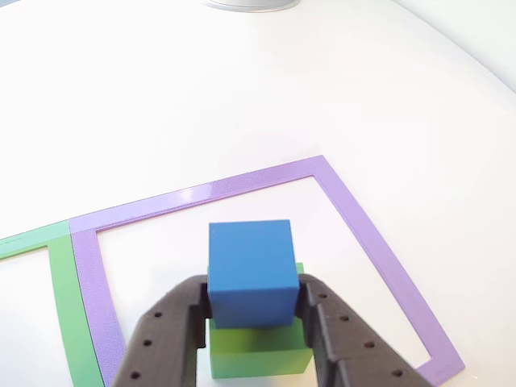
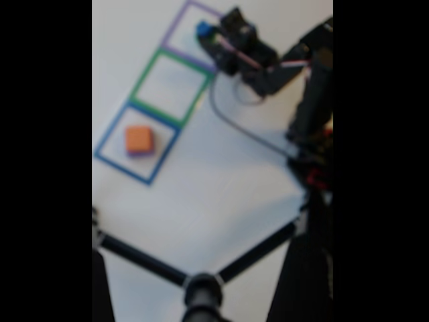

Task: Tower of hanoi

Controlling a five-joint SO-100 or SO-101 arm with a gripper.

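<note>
In the other view a blue cube point(image 1: 250, 270) sits on top of a green block point(image 1: 260, 353), both inside the purple tape square point(image 1: 367, 234). My gripper point(image 1: 252, 297) comes in from the bottom edge, its black fingers point(image 1: 192, 310) pressed against the cube's left and right sides. The blurred fixed view shows the gripper point(image 2: 212, 39) at the blue cube point(image 2: 203, 29) in the far purple outline. An orange block point(image 2: 139, 139) lies on a thin purple block point(image 2: 139, 153) inside the blue tape square point(image 2: 107, 137).
A green tape square point(image 2: 142, 79) lies between the purple and blue ones. The arm's body and a grey cable point(image 2: 241, 127) run down the right side of the fixed view. Black tripod legs point(image 2: 141, 258) cross the near table. A round metal base point(image 1: 250, 4) sits at the far edge.
</note>
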